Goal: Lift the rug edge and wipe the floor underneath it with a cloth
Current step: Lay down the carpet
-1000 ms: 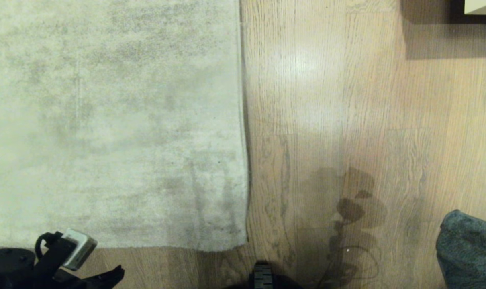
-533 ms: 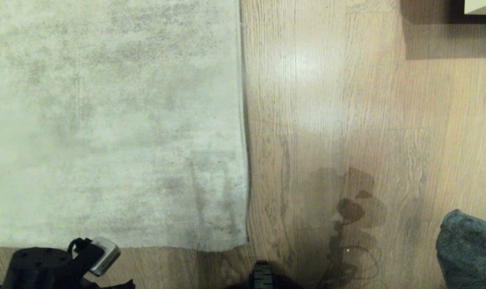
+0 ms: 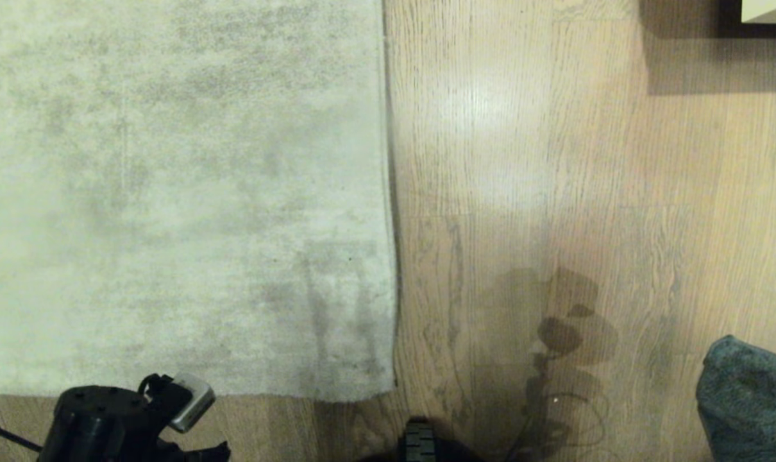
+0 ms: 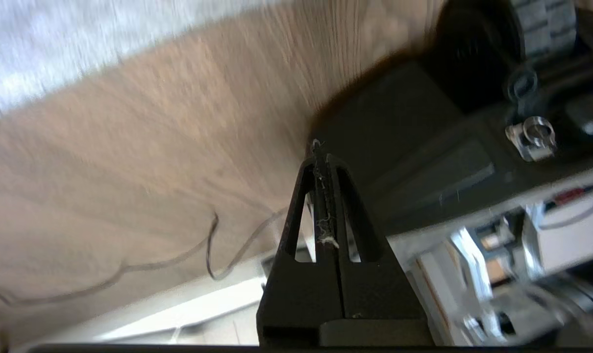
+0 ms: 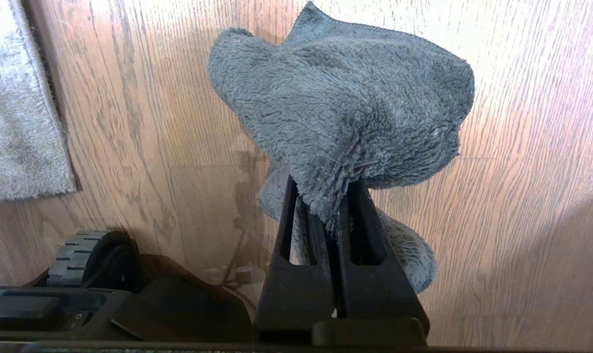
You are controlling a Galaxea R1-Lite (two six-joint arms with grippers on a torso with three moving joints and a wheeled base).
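A: Since wiping comes later, right tool (image 5: 326, 206) stays clenched on cloth (image 5: 345, 103), near right, above floor (image 3: 555, 160).
B: Left tool (image 4: 321, 152) pinched empty, near rug (image 3: 170, 192) edge; rug flat.

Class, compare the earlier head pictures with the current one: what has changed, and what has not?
The left arm has slid rightward along the picture's bottom edge, near the rug's near edge. Nothing was grasped or released. The rug lies flat, the cloth stays in the right claw, and the floor looks unchanged.
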